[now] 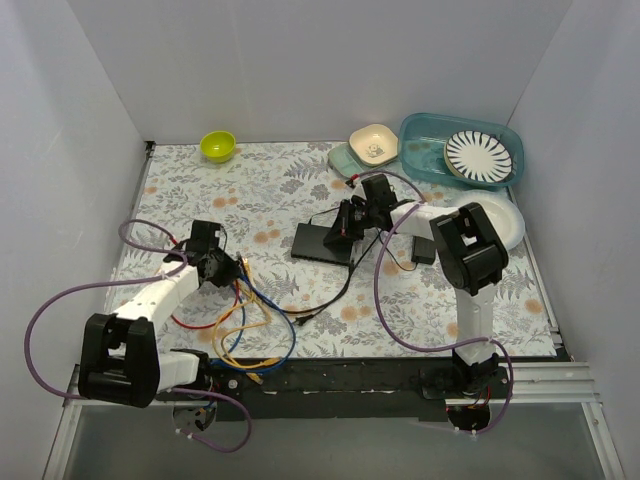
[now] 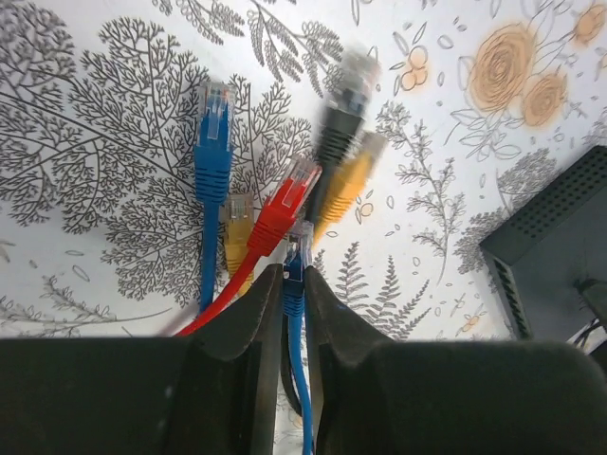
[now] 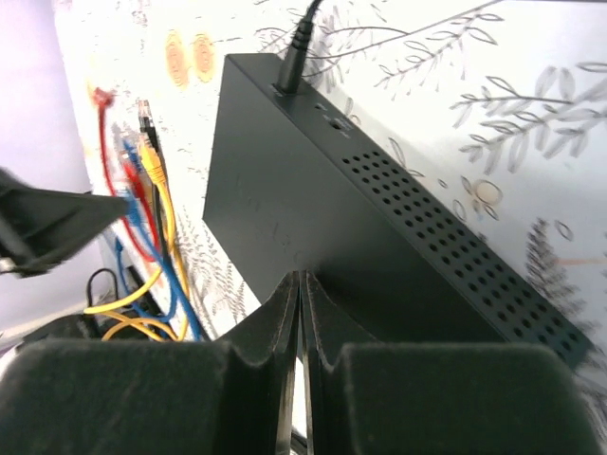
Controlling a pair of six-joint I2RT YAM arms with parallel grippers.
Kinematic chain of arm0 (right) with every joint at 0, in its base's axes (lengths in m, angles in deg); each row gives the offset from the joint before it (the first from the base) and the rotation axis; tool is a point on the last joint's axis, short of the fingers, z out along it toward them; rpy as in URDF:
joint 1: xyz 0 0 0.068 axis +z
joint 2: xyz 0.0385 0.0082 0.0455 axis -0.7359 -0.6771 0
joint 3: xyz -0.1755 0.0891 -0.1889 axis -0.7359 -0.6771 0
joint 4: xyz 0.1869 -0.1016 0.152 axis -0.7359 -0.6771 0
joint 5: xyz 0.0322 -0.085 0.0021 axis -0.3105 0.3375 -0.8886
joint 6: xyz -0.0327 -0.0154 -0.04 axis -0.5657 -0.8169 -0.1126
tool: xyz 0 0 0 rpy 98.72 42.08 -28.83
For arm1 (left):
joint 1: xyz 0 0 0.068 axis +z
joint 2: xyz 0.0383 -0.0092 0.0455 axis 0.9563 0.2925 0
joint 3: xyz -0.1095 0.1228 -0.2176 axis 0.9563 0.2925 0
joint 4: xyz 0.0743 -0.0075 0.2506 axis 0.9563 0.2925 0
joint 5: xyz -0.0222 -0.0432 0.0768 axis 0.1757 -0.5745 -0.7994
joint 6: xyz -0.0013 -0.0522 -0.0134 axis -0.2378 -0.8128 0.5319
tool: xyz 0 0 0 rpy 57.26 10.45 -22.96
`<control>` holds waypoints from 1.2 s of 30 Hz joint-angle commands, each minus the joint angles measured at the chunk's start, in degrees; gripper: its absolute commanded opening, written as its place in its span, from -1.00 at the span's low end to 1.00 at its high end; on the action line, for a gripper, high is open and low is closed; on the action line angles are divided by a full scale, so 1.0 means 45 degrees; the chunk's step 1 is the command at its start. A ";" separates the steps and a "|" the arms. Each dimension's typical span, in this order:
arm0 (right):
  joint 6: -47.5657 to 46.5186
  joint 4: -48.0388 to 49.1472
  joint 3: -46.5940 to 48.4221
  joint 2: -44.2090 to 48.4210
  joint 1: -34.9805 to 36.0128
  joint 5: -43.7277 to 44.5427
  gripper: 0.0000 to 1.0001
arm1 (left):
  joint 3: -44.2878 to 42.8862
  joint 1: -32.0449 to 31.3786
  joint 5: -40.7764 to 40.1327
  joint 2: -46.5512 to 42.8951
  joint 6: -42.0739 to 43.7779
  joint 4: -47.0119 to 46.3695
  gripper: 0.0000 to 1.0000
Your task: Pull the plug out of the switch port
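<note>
My left pincer (image 2: pixel 292 273) is closed on a blue cable (image 2: pixel 302 379), gripping it just below its clear plug (image 2: pixel 301 237). That plug sits clear of the switch (image 1: pixel 322 242), among other loose cable ends: a second blue plug (image 2: pixel 215 104), a red plug (image 2: pixel 300 182), a yellow plug (image 2: pixel 358 163) and a blurred black plug (image 2: pixel 343 109).

The switch lies flat near the middle of the worktop (image 1: pixel 430 310), to the right of the held plug and well apart from it.

My right pincer (image 3: pixel 300 289) is closed with nothing between its fingers. Its tips meet the top face of the switch. A black power lead (image 3: pixel 296 47) enters the far edge of the switch.
</note>
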 commanded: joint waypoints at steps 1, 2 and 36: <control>-0.1013 -0.2087 -0.0041 0.0700 -0.0117 0.2084 -0.77 | -0.1454 0.0263 -0.1245 -0.0378 0.0269 0.1479 -0.80; -0.1110 -0.2186 -0.0001 0.0935 -0.0117 0.2182 -0.76 | -0.1630 0.0303 -0.1110 -0.0339 0.0327 0.1440 -0.54; -0.1463 -0.4199 0.4062 -0.0838 -0.1328 0.4138 -0.67 | -0.3838 -0.2958 0.3693 0.4461 -0.1197 -0.2310 -0.10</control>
